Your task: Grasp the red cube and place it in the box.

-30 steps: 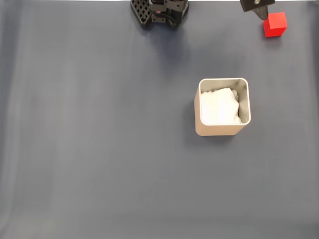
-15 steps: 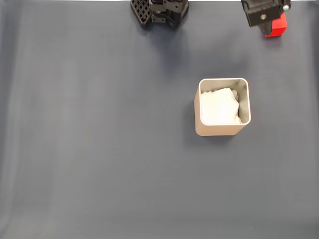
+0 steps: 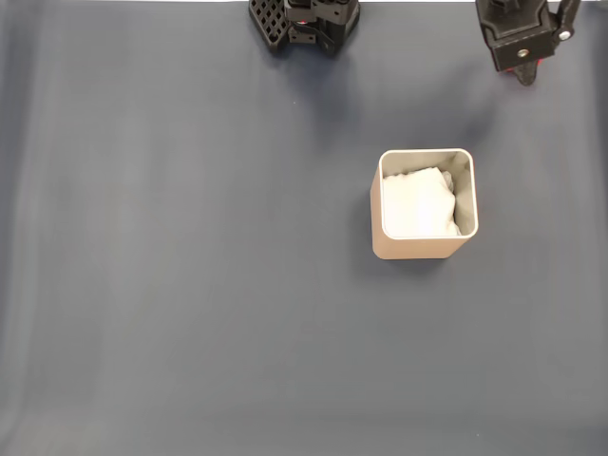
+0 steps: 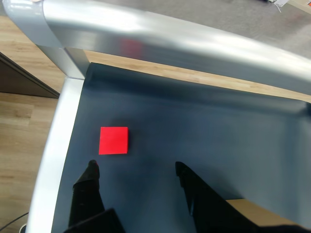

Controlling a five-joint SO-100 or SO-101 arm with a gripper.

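Red cube (image 4: 113, 140) on the mat — just beyond the tool (image 4: 134, 171), fingers spread, empty.

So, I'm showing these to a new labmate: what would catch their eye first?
Probably the red cube, bright against the dark mat in the wrist view, lying just ahead of the open hand near the mat's metal-edged corner. Next, the beige box with white padding, standing right of centre in the fixed view.
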